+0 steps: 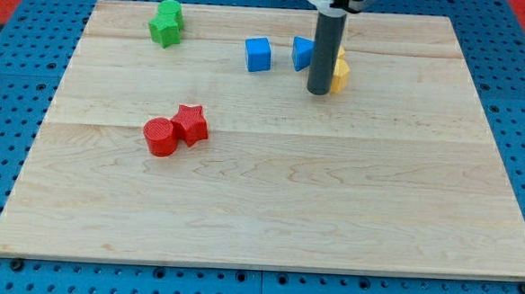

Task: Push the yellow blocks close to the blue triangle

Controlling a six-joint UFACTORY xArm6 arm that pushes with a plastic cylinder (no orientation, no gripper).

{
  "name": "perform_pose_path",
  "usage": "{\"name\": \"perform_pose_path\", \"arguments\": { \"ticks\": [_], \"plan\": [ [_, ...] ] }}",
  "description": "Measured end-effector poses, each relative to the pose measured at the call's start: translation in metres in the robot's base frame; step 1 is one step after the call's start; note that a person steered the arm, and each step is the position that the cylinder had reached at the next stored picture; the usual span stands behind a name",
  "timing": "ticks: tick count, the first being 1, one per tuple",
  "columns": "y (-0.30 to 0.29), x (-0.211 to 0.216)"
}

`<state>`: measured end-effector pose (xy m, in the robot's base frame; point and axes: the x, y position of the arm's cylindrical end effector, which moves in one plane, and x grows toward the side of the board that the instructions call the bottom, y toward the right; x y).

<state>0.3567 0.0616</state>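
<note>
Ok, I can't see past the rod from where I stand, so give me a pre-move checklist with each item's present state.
1. My tip down at board level: ok, its end sits on the wooden board.
2. Tip next to a yellow block: ok, the block shows just at the rod's right edge; actual contact cannot tell.
3. Yellow near the blue triangle: ok, only the rod's width separates them in the view.
4. Number of yellow blocks: cannot tell, the rod hides part of that spot.
5. Blue cube out of the way: ok, it lies on the triangle's left.
6. Red blocks and green block apart from the action: ok.
</note>
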Motion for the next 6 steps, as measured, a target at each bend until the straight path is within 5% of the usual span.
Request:
{"name": "perform_pose_path", "arguments": {
  "ticks": [1, 3, 4, 6],
  "plan": [
    [-0.018, -0.015],
    [-0.029, 0.076],
    [-0.075, 0.061],
    [-0.132, -0.055]
  ]
}}
